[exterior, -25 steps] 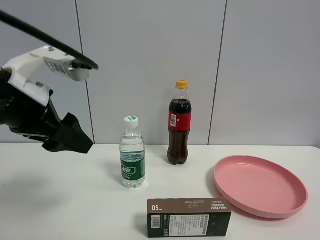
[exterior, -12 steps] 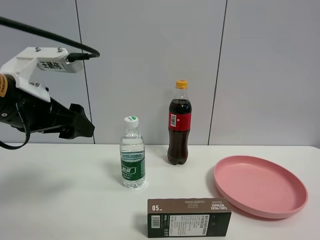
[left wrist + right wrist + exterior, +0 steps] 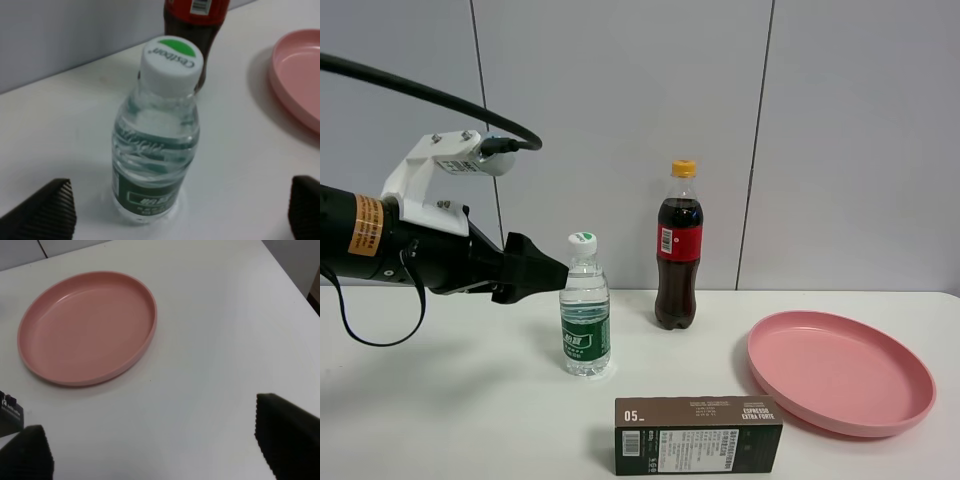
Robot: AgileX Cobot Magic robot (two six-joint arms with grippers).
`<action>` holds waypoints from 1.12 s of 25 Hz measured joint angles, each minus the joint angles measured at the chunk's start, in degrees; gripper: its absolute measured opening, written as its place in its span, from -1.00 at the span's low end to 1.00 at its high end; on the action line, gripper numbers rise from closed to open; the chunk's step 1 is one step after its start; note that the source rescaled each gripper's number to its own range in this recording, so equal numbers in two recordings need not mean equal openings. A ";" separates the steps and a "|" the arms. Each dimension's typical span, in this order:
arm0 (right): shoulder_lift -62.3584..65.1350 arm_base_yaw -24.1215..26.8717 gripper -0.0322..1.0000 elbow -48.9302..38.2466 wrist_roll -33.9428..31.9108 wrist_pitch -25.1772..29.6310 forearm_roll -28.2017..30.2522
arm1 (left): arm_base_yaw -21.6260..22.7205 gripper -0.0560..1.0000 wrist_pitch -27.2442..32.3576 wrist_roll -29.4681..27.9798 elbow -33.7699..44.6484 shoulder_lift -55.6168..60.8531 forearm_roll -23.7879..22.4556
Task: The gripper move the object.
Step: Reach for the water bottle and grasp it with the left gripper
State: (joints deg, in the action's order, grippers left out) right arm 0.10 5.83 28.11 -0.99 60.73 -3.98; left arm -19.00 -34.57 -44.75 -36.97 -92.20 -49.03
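The small clear water bottle [image 3: 585, 318] with a green label and white cap stands upright on the white table, left of centre. My left gripper [image 3: 548, 273] is open, level with the bottle's neck and just left of it. In the left wrist view the bottle [image 3: 155, 145] stands between and beyond the two black fingertips [image 3: 45, 210], untouched; the left gripper [image 3: 180, 212] is wide open. My right gripper [image 3: 160, 440] is open and empty above bare table near the pink plate [image 3: 85, 325]. It does not show in the exterior view.
A cola bottle [image 3: 679, 248] with red label and orange cap stands behind and right of the water bottle. A brown espresso box [image 3: 698, 435] lies at the front. The pink plate [image 3: 840, 372] sits at the right. A grey wall runs behind the table.
My left arm has swung right and levelled out, bringing its open gripper from the far left up to the water bottle's neck. The objects have not moved.
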 joint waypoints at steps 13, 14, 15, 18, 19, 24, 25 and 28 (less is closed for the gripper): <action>0.00 0.00 1.00 0.00 0.00 0.00 -0.05 | 0.95 0.96 -4.75 10.43 -0.90 -8.90 1.86; 0.00 0.00 1.00 0.00 0.00 0.00 -0.05 | 0.95 0.97 -4.75 10.57 -1.38 -9.56 1.93; 0.00 0.00 1.00 0.00 0.00 0.00 -0.05 | 0.95 0.98 -4.75 10.76 -2.07 -10.20 1.99; 0.00 0.00 1.00 0.00 0.00 0.00 -0.05 | 0.95 0.99 -4.75 10.87 -4.56 -11.93 2.00; 0.00 0.00 1.00 0.00 0.00 0.00 -0.05 | 0.95 0.99 -4.80 10.93 -5.51 -12.43 2.13; 0.00 0.00 1.00 0.00 0.00 0.00 -0.05 | 0.95 1.00 -4.87 10.93 -8.01 -14.26 2.17; 0.00 0.00 1.00 0.00 0.00 0.00 -0.05 | 0.95 1.00 -4.87 10.93 -8.40 -14.65 2.17; 0.00 0.00 1.00 0.00 0.00 0.00 -0.05 | 0.88 1.00 -4.87 10.93 -10.30 -15.86 2.17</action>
State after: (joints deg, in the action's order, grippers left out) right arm 0.10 5.83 28.11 -0.99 60.73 -4.02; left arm -18.13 -39.44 -33.81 -47.26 -108.05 -46.86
